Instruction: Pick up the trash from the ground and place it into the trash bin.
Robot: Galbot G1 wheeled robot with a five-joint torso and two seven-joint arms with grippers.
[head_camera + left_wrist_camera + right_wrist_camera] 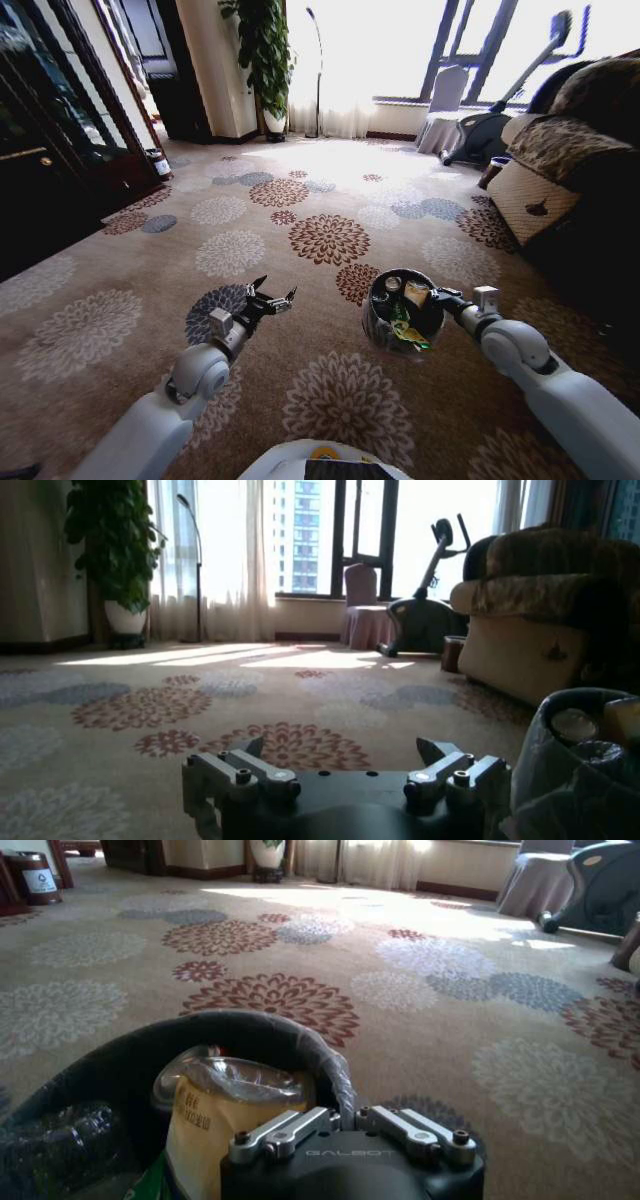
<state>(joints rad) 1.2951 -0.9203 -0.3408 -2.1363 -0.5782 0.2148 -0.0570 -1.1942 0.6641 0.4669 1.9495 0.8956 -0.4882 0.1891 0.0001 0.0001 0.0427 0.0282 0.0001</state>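
The trash bin (378, 325), a small round bucket with a dark rim and plastic liner, hangs above the carpet to my front right. My right gripper (446, 296) is shut on its rim (300, 1036); the right wrist view shows the fingers (285, 1131) pinched together there. Trash lies inside: a clear bottle (235, 1076), a yellowish packet (215, 1129) and a green wrapper (403, 328). My left gripper (276, 294) hovers open and empty over the carpet left of the bin, its fingers (258, 771) spread wide, with the bin (575, 780) beside it.
A patterned sofa (545, 175) stands along the right, an exercise bike (500, 115) and covered chair (445, 105) by the windows. A dark cabinet (50, 150) lines the left, with a small dark cylinder with a white-red band (157, 163) beside it. Open flowered carpet lies ahead.
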